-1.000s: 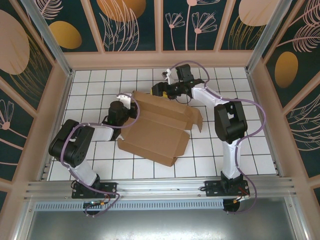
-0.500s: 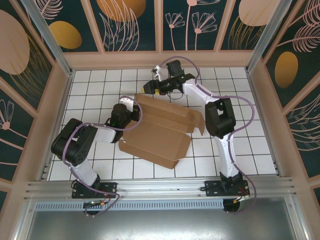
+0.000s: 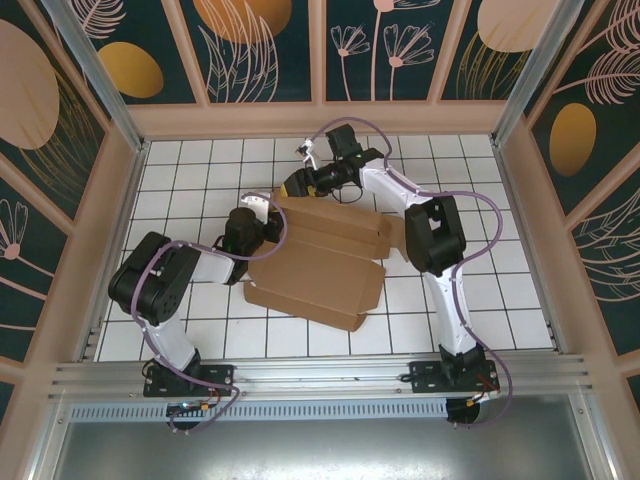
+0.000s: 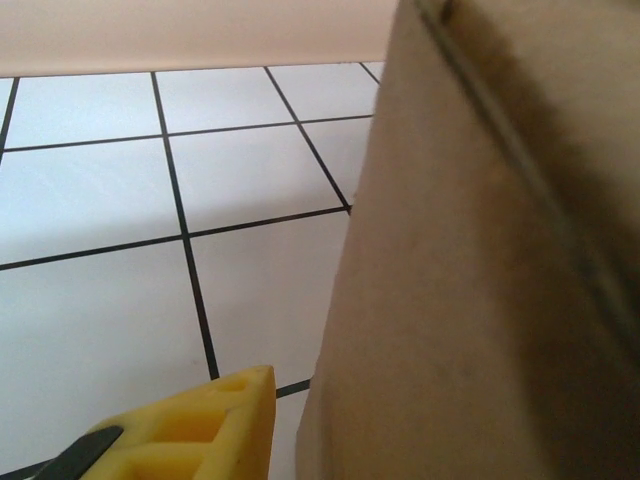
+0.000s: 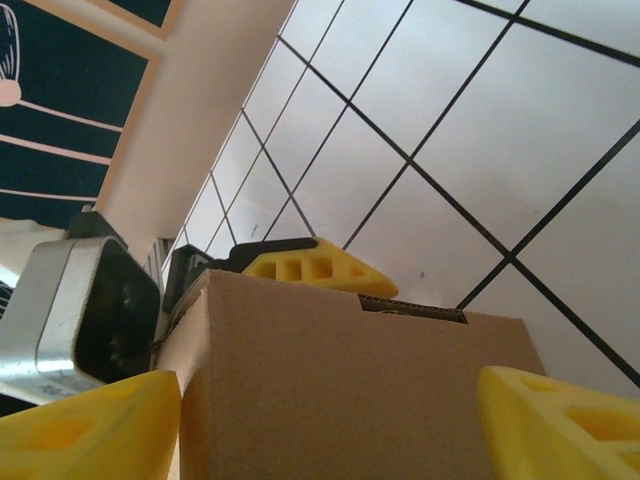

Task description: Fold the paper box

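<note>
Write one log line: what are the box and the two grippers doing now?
box: partly folded | left gripper: at its left edge, grip unclear | right gripper: open, straddling its far-left corner

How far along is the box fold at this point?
Partly done: the paper box has creased panels, some raised at its far-left corner. In hand: the right gripper straddles a standing panel, jaws apart; the left gripper is at the box's left edge. Left: closing it into a carton.
</note>
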`<action>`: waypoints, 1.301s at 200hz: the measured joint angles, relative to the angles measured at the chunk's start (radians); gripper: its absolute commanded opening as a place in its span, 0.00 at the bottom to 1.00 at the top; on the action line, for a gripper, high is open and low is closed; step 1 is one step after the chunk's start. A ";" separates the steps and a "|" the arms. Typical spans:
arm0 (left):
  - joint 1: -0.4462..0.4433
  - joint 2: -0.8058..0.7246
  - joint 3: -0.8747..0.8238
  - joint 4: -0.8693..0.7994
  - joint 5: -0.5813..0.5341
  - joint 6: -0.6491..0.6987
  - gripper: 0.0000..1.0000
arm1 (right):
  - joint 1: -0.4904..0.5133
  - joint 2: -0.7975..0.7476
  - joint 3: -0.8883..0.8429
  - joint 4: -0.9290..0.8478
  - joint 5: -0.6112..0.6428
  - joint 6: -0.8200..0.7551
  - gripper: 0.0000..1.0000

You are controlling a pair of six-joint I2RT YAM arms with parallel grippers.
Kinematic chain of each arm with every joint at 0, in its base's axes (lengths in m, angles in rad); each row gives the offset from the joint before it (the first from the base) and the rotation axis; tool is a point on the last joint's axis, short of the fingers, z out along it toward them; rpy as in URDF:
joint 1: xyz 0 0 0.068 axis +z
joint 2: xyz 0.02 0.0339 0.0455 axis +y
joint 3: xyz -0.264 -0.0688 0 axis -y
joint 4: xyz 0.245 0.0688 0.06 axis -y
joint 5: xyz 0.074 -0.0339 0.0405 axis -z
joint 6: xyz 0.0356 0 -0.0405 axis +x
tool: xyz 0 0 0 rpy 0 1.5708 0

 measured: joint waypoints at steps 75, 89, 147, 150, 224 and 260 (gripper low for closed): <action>-0.001 0.063 0.004 0.103 -0.005 -0.002 0.33 | -0.012 0.011 0.000 0.010 -0.050 0.004 0.75; -0.001 0.074 0.007 0.115 -0.003 -0.005 0.33 | -0.016 0.011 -0.001 0.012 -0.054 0.010 0.75; -0.008 0.081 0.008 0.126 0.013 0.010 0.00 | -0.025 0.011 -0.016 0.038 -0.069 0.039 0.75; -0.008 0.081 0.008 0.126 0.013 0.011 0.00 | -0.025 0.011 -0.016 0.038 -0.069 0.039 0.75; -0.006 0.066 -0.016 0.110 0.005 -0.006 0.40 | -0.030 0.011 -0.016 0.039 -0.069 0.040 0.75; -0.005 0.051 -0.062 0.095 -0.006 -0.035 0.45 | -0.036 0.011 -0.016 0.039 -0.069 0.040 0.75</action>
